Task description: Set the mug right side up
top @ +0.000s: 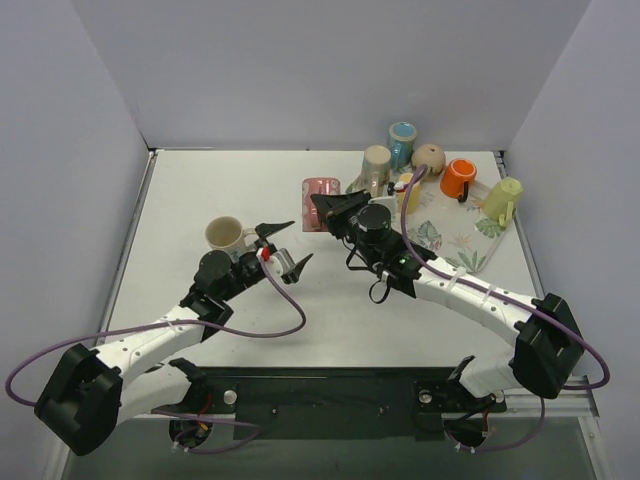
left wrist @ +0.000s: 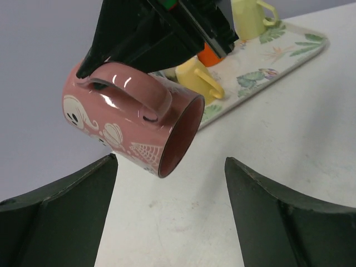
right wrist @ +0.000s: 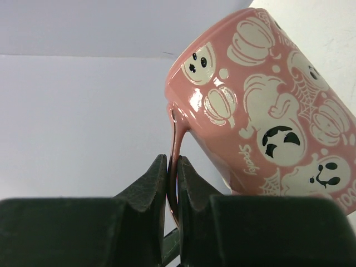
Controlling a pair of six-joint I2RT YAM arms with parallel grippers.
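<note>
Near edge: both my arms are reaching out over the white table [top: 200,190]. My left pincer [top: 302,240] is hovering with its two fingers spread wide apart, gripping nothing. It is pointing towards the open mouth of the pink mug [left wrist: 133,119]. Just beside my left wrist, a cream mug [top: 225,235] is standing upright on the table, mouth up.

Middle: my right pincer [right wrist: 172,161] is squeezing the handle [left wrist: 139,89] of the pink mug, with the fingers [right wrist: 150,189] pressed against either side of the thin loop. The mug is tilting on its side, handle uppermost. Its base is pointing away towards the back wall and its mouth is facing my left pincer. White ghosts, pumpkins and webs are showing on its wall. Its lower rim is well clear of the table.

Far right: a leaf-patterned tray [top: 455,240] is lying behind my right pincer. An orange mug [top: 458,178] and a pale green mug [top: 503,198] are sitting on it. A tan mug [top: 377,165], a blue mug [top: 403,140] and a rounded beige mug [top: 430,157] are grouping at its far corner, well apart from the pink mug
</note>
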